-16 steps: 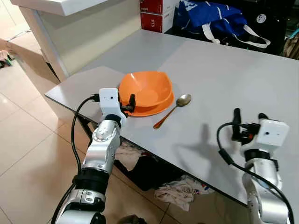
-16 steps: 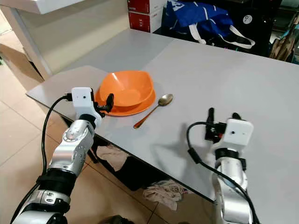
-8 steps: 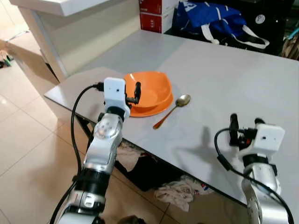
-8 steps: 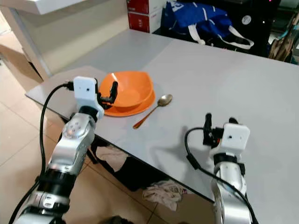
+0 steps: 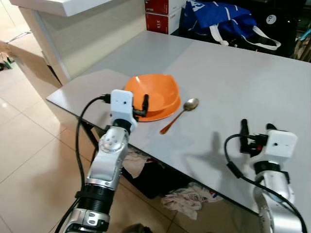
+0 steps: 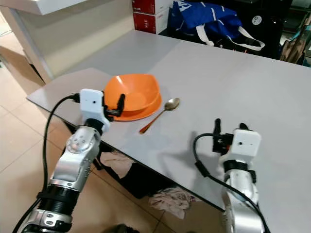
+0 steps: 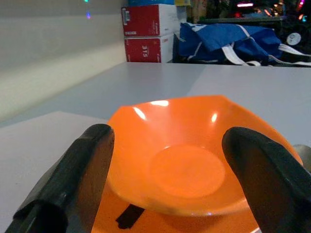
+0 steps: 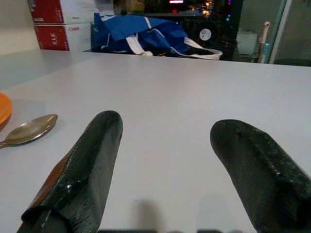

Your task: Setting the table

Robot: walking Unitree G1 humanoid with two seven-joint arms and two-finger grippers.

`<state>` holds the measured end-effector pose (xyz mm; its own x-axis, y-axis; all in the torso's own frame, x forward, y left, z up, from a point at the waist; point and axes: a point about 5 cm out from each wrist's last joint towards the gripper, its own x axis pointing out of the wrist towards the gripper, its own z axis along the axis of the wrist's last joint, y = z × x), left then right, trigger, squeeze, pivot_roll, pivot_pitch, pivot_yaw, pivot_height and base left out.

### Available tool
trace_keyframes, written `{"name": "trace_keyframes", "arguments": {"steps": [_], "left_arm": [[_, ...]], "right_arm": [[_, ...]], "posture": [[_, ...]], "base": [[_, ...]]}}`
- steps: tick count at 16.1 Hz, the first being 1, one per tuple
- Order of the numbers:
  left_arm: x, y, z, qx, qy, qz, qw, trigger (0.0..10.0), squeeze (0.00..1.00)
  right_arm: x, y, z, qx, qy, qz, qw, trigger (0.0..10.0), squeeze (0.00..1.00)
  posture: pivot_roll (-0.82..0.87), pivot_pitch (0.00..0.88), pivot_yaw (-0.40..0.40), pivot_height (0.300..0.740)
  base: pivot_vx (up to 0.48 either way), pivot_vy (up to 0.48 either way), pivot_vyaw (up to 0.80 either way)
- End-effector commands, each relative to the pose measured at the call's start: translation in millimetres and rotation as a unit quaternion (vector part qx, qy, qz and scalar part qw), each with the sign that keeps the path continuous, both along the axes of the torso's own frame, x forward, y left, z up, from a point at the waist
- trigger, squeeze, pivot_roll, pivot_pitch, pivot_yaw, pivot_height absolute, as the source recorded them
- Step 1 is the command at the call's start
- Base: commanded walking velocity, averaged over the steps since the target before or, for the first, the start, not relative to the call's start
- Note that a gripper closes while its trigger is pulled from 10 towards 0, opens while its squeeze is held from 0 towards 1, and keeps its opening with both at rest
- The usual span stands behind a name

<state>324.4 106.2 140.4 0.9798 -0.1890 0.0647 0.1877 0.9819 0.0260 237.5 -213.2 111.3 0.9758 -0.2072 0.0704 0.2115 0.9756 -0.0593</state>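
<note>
Left eye view: on the robot's left, tan tiled floor [image 5: 29,160] runs beside a pale cabinet wall [image 5: 87,39] that rises beyond the counter's far left edge. The grey counter [image 5: 228,92] stretches from the near left corner toward the far right. The left pincer [image 5: 141,108] hangs over the counter's near left part, at the near rim of an orange bowl [image 5: 155,92]; its two black fingers stand spread apart, holding nothing. In the left wrist view the fingers [image 7: 82,170] flank the bowl on either side, and the bowl sits nested on an orange plate [image 7: 116,223]. Whether a fingertip touches the rim cannot be told.

Just to the right of the plate lies a metal spoon [image 5: 180,114], flat on the counter, its bowl end pointing away from the robot and its handle angled back toward the near edge.

Below the counter's near edge, crumpled cloths [image 5: 187,199] lie on the floor.

Farther right, the right pincer [image 5: 256,127] hovers above bare counter near the front edge, well apart from the spoon, its fingers parted and empty. At the far side of the counter sit red boxes [image 5: 163,14] and, to their right, a blue bag [image 5: 218,19] with white straps.
</note>
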Motion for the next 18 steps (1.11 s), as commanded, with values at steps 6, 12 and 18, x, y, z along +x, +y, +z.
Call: {"name": "trace_keyframes", "arguments": {"steps": [6,12,18], "left_arm": [[2.5,3.3,4.3,0.005,0.0,-0.002,1.0,10.0,0.0],[10.0,5.2,6.3,0.012,0.001,-0.003,1.0,10.0,0.0],[14.6,2.8,5.3,0.018,0.006,-0.017,1.0,10.0,0.0]], "right_arm": [[3.7,7.4,1.9,-0.003,0.002,0.015,1.0,10.0,0.0],[3.5,7.2,2.1,-0.01,-0.001,0.013,1.0,10.0,0.0],[1.9,8.9,2.5,-0.012,-0.002,0.016,1.0,10.0,0.0]], "posture": [[-0.07,0.0,0.097,0.723],[-0.07,0.0,0.092,0.723],[-0.07,0.0,0.093,0.723]], "base": [[0.0,0.48,-0.4],[0.0,0.48,-0.4],[0.0,0.48,0.0]]}}
